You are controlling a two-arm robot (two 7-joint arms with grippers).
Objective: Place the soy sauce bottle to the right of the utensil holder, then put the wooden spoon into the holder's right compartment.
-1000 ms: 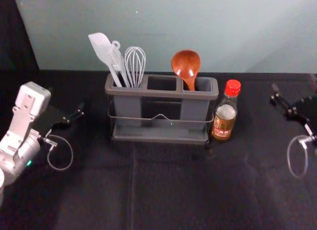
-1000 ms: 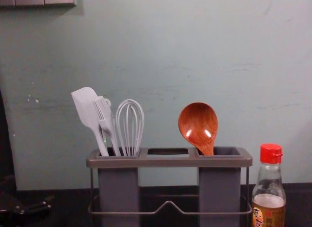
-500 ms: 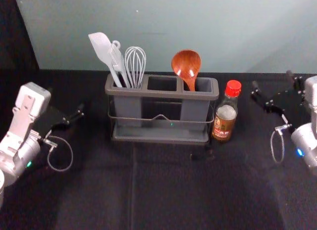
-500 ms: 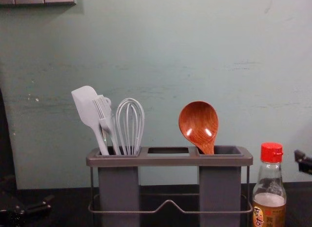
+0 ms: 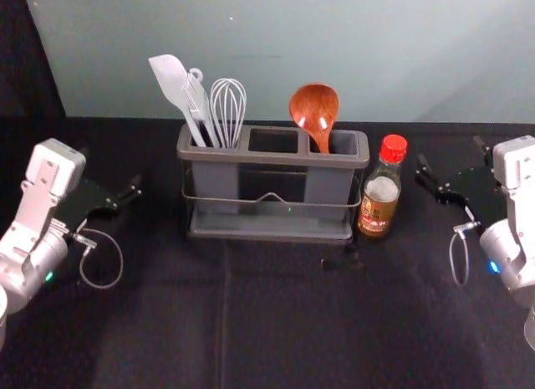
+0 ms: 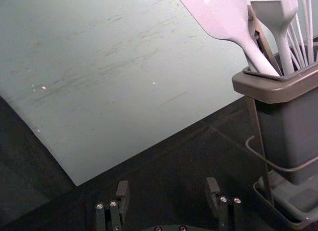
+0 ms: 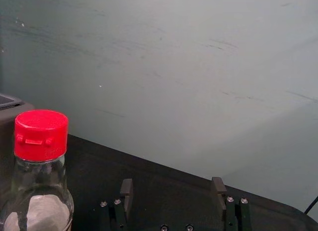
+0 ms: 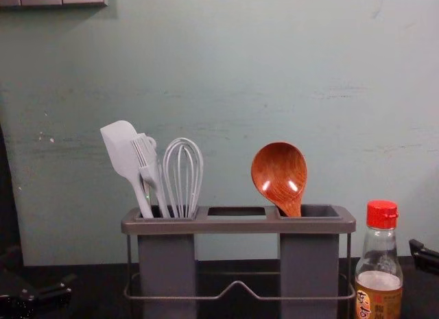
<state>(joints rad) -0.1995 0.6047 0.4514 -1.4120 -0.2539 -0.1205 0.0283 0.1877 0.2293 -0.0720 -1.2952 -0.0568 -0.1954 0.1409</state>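
Tabletop — right gripper gapes near bottle.

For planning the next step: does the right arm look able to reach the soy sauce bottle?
Probably yes: the right tool is open and empty, right of the soy sauce bottle, with nothing between them. The utensil holder stands close on the other side, so room there looks tight.

Holder looks matt plastic; spoon, at its one o'clock, glossy wood; bottle, at three, smooth glass.
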